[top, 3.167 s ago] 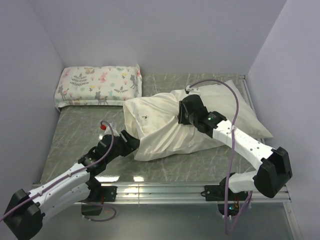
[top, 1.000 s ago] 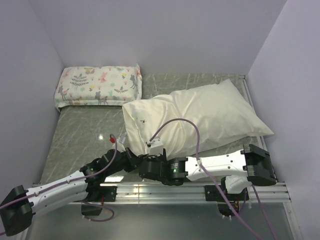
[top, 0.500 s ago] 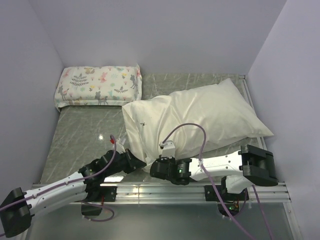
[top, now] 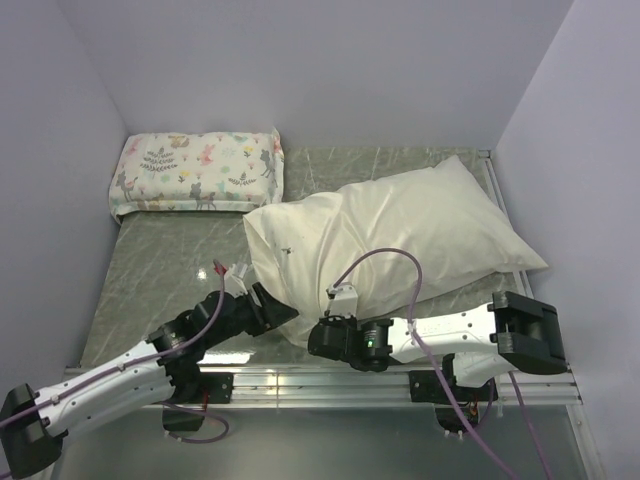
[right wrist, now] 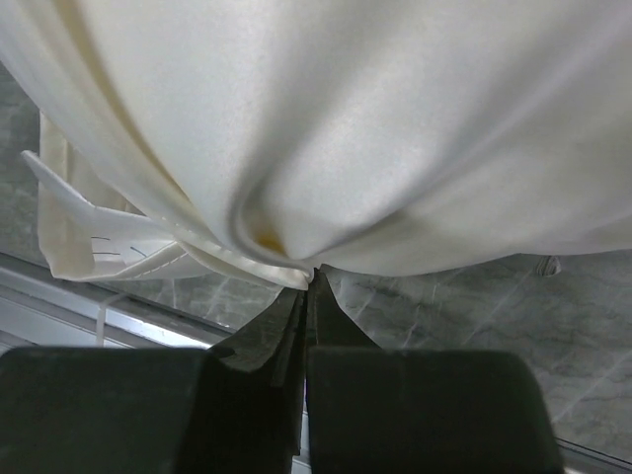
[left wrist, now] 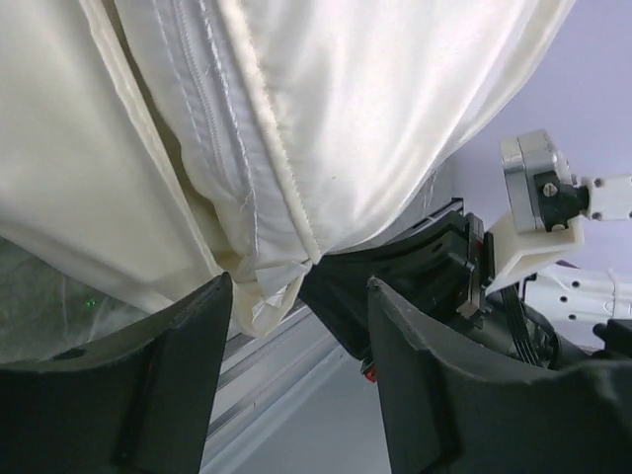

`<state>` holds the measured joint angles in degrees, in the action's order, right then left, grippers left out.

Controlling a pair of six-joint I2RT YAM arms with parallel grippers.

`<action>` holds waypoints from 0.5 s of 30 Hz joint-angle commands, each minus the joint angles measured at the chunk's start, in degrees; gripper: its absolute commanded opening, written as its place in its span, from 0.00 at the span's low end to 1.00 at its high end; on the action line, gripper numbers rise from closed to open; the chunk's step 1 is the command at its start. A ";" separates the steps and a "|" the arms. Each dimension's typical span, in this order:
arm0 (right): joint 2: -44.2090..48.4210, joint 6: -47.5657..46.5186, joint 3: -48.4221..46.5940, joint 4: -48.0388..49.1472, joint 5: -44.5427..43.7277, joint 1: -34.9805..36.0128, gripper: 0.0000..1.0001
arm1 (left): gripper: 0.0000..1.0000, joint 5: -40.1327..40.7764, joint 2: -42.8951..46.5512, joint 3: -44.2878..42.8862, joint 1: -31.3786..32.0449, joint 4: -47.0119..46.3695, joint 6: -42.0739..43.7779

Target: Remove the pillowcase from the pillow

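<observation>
Our right hand [right wrist: 308, 281] lies low along the near edge of the counter [top: 170, 250], pointing left and clenched on the near-left hem of the pillowcase [top: 400, 235]. Our left hand [left wrist: 296, 296] angles in from the near left, released, its fingers spread either side of that corner. The pillowcase lies right of centre, covering the pillow [left wrist: 197, 89].

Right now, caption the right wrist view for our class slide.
Right hand pinches the hanging edge of the cream pillowcase above the marbled table.
</observation>
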<state>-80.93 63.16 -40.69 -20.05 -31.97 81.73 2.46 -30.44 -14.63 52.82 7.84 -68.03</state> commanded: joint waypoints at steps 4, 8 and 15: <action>4.54 0.92 -0.62 -3.76 -3.10 -0.17 0.00 | 0.53 -2.98 -11.03 -0.84 -3.59 -10.81 2.73; 6.74 -0.31 -1.59 -4.90 -3.72 -0.35 0.00 | 0.58 -3.60 -17.19 0.22 -4.83 -19.50 3.52; 7.18 -0.14 -1.33 -5.44 -3.02 -0.26 0.00 | 0.67 -2.81 -19.83 -2.58 -7.11 -21.11 5.10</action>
<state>-75.42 62.94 -41.17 -23.66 -32.36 81.71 -0.23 -49.36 -13.98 47.03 -8.58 -65.01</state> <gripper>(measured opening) 0.010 0.662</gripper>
